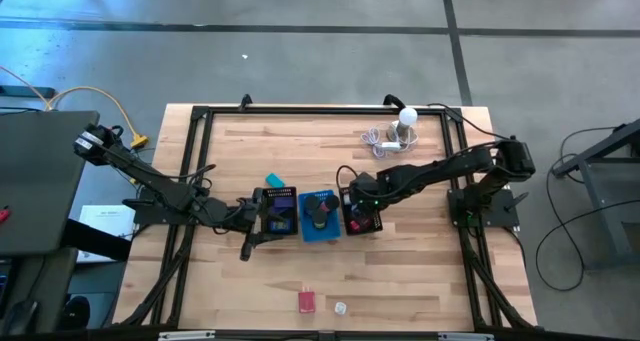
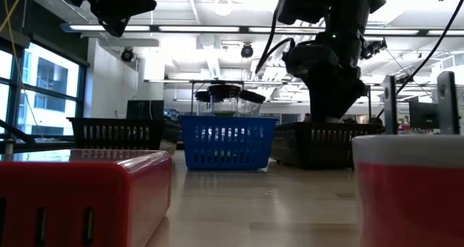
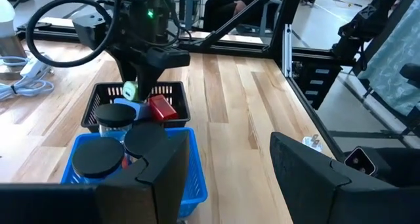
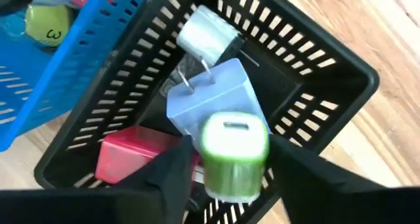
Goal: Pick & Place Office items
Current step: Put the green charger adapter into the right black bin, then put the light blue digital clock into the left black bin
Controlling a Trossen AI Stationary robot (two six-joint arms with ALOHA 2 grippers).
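Observation:
My right gripper [image 4: 233, 175] hangs over the right black mesh tray [image 4: 328, 73] with a green and white block [image 4: 233, 148] between its fingers. In that tray lie a pale blue plug block [image 4: 210, 96], a silvery roll [image 4: 207, 37] and a red block [image 4: 131, 155]. The blue tray [image 1: 320, 219] beside it holds clear jars with black lids [image 3: 98, 159] and coloured things inside [image 4: 47, 20]. My left gripper [image 3: 226, 171] stands open, with nothing between its fingers, beside the left black tray [image 1: 278, 209]. A teal block [image 1: 274, 180] and a red block [image 1: 307, 301] lie on the table. My right gripper has the green and white block's two opposite sides [image 4: 209, 152] between its two fingers. The fingers come from above, pointing steeply down. The block hangs clear above the tray's contents [image 3: 131, 90].
A white bulb with coiled cable [image 1: 405, 121] stands at the far right of the table. A small white thing [image 1: 341, 308] lies near the front edge beside the red block. A black frame [image 1: 200, 116] runs around the tabletop. Bare wood lies between the trays and the far edge.

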